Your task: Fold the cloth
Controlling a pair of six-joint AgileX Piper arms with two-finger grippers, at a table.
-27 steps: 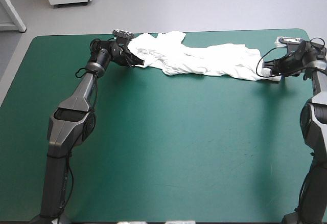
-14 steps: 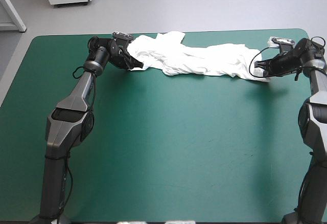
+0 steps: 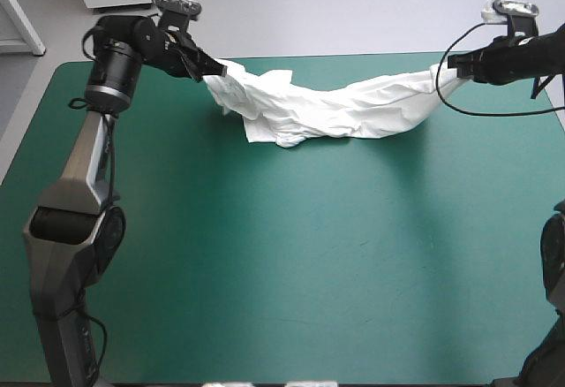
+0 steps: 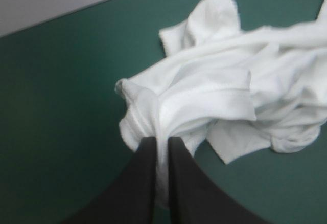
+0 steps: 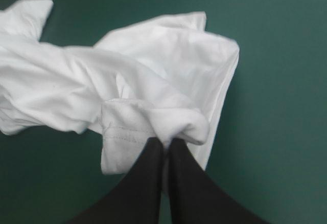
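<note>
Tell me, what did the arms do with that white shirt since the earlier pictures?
Both arms rose: the left end effector and right end effector lifted the ends of the T-shirt off the table, so it now hangs stretched between them, middle sagging. Unchanged: the left stays shut on the T-shirt; the right has since closed on it.

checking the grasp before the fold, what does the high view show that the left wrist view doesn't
Only high: the right tool shut on the T-shirt, which hangs between both tools, sagging toward the table. Only left wrist: a stitched hem just ahead of the left tool, cloth pinched in it. Both: the left tool shut on the T-shirt over the table.
</note>
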